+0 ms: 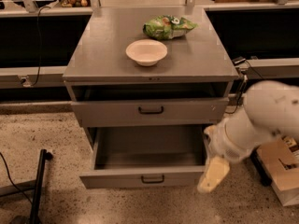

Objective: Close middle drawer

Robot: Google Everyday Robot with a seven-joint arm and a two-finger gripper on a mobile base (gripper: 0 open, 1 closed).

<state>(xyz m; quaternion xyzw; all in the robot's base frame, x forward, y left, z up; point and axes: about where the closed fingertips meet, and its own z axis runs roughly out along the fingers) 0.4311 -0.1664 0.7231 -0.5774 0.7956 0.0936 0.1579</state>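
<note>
**Gripper moves down by the open drawer's right front corner**

Nearest the camera, the pale cream gripper (213,174) hangs low on the bulky white robot arm (261,120), just beside the right end of the middle drawer (117,177). It is fully open, and nothing shows in its grasp. That spot beside the front panel probably suits a push on the panel more than a grip on the small black bar handle (153,178).

The middle drawer, a deep grey box with a low plain front, stands pulled far out below the near edge of the grey cabinet worktop (98,55), with its inside bare. The task is therefore not yet done: the whole box has to slide back under that edge.

Above it, the taller-fronted grey top drawer (196,112) sits a little proud of the cabinet, with a dark gap over it.

On the worktop, a shallow white round bowl (146,52) rests about midway between the side edges. Beyond it, a crinkled green snack bag (168,27) lies towards the far edge, right of centre. Both are well apart from the drawers, so a push is unlikely to disturb them.
</note>
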